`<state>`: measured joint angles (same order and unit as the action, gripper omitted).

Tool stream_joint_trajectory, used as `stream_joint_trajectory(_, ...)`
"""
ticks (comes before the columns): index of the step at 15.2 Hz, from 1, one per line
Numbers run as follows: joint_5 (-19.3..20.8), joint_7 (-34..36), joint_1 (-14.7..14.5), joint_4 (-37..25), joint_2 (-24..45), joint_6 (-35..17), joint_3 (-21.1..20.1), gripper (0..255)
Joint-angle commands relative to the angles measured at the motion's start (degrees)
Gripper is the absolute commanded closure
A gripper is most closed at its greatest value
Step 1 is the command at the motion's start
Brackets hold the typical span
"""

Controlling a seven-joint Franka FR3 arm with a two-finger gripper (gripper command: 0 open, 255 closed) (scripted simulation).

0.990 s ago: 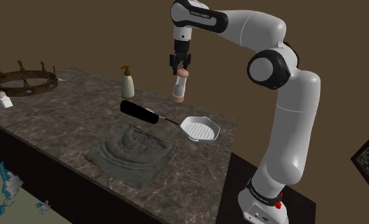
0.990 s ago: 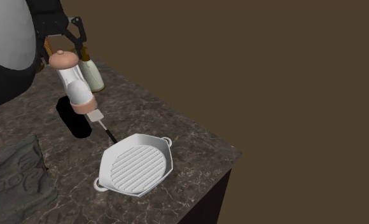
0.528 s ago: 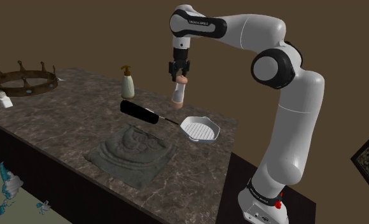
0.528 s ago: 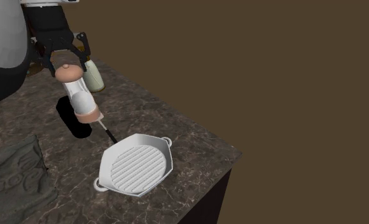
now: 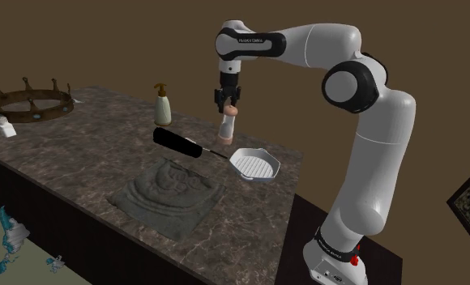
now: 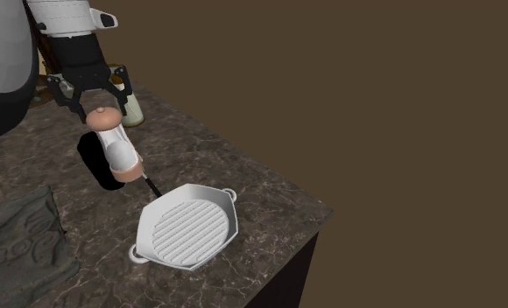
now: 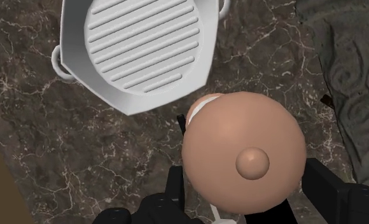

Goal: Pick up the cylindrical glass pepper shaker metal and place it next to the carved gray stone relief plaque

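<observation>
The pepper shaker [image 6: 118,147] is a slim cylinder with a pale, whitish body between a tan collar at its foot and a smooth, rounded tan cap topped by a small button. It hangs tilted, its foot leaning toward the second exterior view's right, directly over a separate tool's handle [image 5: 177,142]. Whether the foot touches anything cannot be told.

The black gripper [image 5: 228,104] is closed on the shaker's cap. In the wrist view its fingers [image 7: 320,188] press against opposite sides of the dome.

The grill pan [image 6: 230,219] is white and many-sided, with a ribbed floor and a small loop at its rim. The separate tool's handle is a thick black bar on a thin stem. The pan lies just to the shoulder view's right of the shaker.

The stone plaque [image 5: 170,190] is a grey-green slab carved with raised scrolls. It lies flat near the counter's near edge, apart from the shaker.

The counter [image 6: 261,201] is dark, brownish marble with pale veins. A cream pump bottle [image 5: 162,105] stands at its far edge.
</observation>
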<state>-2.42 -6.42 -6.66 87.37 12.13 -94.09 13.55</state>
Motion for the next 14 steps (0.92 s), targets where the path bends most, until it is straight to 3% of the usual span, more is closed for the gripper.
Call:
stream_joint_trajectory(1,0.01,0.15,-0.14,1.52,-0.08,-1.49,-0.08,255)
stream_joint_trajectory(14,-0.25,-0.02,-0.27,10.49,0.72,-11.23,-0.23,255)
